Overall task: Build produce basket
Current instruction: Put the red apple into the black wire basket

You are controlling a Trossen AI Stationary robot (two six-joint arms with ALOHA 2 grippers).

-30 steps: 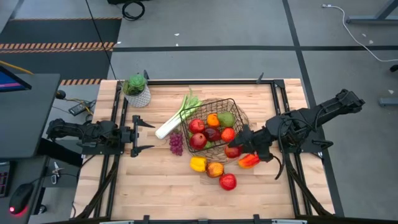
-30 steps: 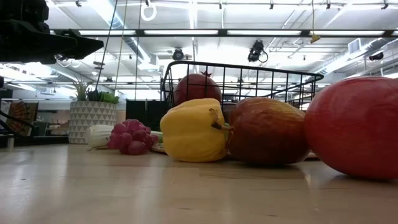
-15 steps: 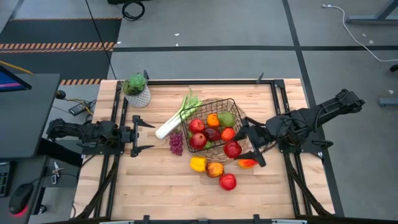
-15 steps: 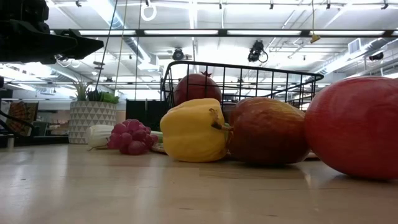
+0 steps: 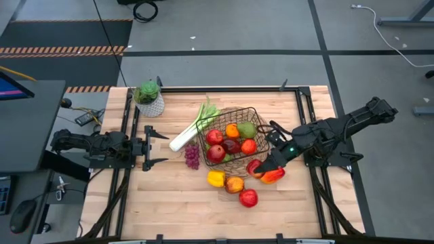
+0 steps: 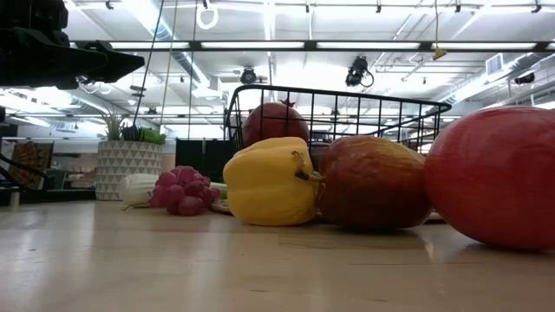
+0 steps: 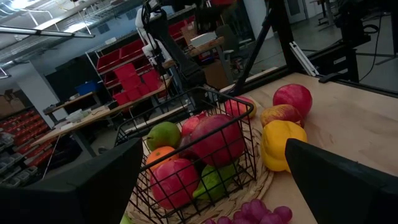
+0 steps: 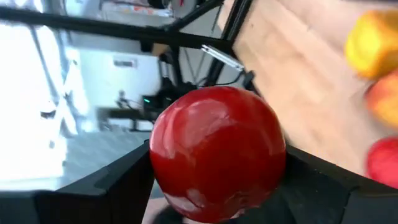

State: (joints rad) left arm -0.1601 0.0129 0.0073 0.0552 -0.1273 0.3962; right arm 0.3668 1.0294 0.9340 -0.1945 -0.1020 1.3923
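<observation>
The dark wire basket (image 5: pixel 260 130) stands mid-table on its round woven base, holding apples, an orange and a green pear. My right gripper (image 5: pixel 259 167) is shut on a red apple (image 5: pixel 253 168) just off the basket's near right corner. A red pepper (image 5: pixel 273 177) lies under that arm. A yellow pepper (image 5: pixel 215 178), a mottled apple (image 5: pixel 234 184) and another red apple (image 5: pixel 248 198) lie on the table nearer the front. Purple grapes (image 5: pixel 192 157) and a leek (image 5: pixel 189 132) lie left of the basket. My left gripper (image 5: pixel 157 147) waits open at the left. My right gripper pinches the red apple between its two fingers, one finger (image 8: pixel 109 186) on each of two opposite sides (image 8: pixel 163 158). The fingers come from the table's right, slanting slightly down. The apple is lifted clear of the table.
A small plant in a white patterned pot (image 5: pixel 149 99) stands at the far left of the table. The black frame rails (image 5: pixel 132 122) run along the table's left and right sides. Bare wood (image 5: pixel 169 203) lies toward the near left.
My right gripper has rolled about its own pointing line, about half a turn, while staying by the basket's near right corner. The red apple has turned with it and stays in the hold.
</observation>
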